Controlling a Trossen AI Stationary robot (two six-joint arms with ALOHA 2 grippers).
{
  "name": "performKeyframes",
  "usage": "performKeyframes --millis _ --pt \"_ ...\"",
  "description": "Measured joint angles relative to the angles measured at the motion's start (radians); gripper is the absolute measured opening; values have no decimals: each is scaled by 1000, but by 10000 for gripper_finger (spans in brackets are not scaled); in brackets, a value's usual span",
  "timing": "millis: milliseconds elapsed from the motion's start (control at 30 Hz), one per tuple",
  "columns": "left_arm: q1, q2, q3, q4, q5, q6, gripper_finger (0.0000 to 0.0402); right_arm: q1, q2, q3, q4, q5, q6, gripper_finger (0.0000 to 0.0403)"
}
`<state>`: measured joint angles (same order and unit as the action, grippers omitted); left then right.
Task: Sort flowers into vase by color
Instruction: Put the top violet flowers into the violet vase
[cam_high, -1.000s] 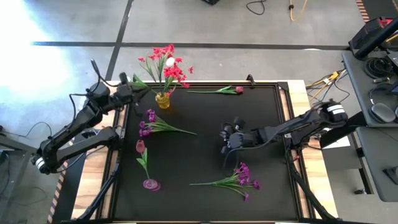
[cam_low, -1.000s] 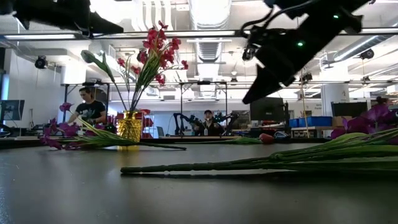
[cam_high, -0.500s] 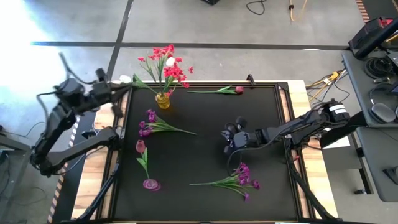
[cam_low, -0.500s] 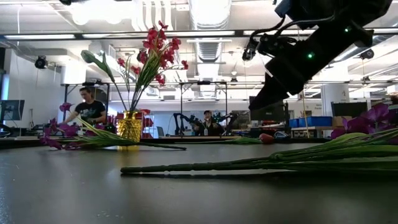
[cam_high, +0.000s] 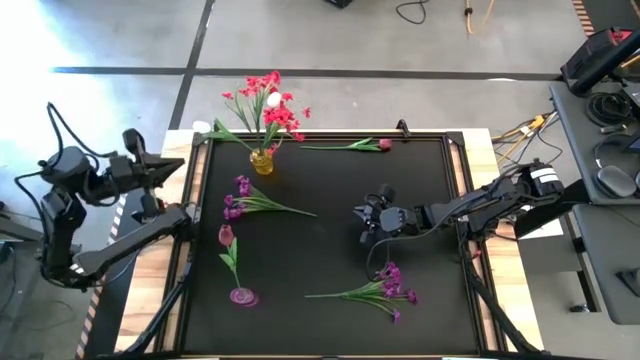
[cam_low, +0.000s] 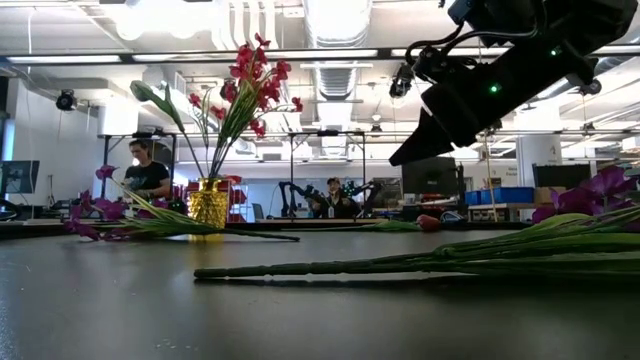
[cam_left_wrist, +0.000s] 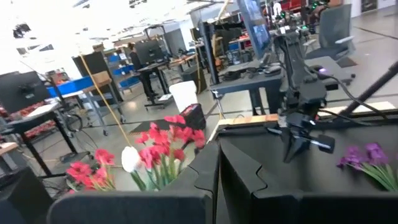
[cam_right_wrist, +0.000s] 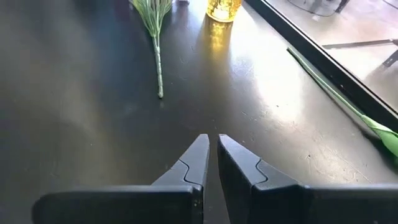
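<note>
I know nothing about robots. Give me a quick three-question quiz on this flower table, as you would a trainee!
1. True or false: the yellow vase holds red flowers.
2. How many purple sprigs lie flat on the black table: A) one B) two C) four?
3. What does the right pincer hold?

Key: 1 true. 2 B; the other lies near the vase. 3 Nothing; it is shut and empty above the table.

My right wrist view cuts off the yellow glass vase (cam_right_wrist: 224, 9) and green leafy sprig (cam_right_wrist: 153, 25) above their bases.
</note>
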<state>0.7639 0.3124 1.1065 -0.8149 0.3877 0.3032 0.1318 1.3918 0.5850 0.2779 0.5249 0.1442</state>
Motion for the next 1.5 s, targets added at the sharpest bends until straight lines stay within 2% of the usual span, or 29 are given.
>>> performKeyframes --millis 300,600,1100,1367,1500 --pt "0 -18 -153 49 15 -2 0 0 0 -1 -2 0 -1 27" --pt "-1 -23 -284 185 57 -33 0 0 -3 -1 -3 0 -14 27" --pt "-14 -30 -408 396 118 -104 0 0 -3 0 6 0 -7 27" --pt "-95 50 -424 513 120 -132 0 0 -3 0 11 0 -8 27" --pt "-188 101 -457 611 60 -140 0 1 -3 0 11 0 -8 27"
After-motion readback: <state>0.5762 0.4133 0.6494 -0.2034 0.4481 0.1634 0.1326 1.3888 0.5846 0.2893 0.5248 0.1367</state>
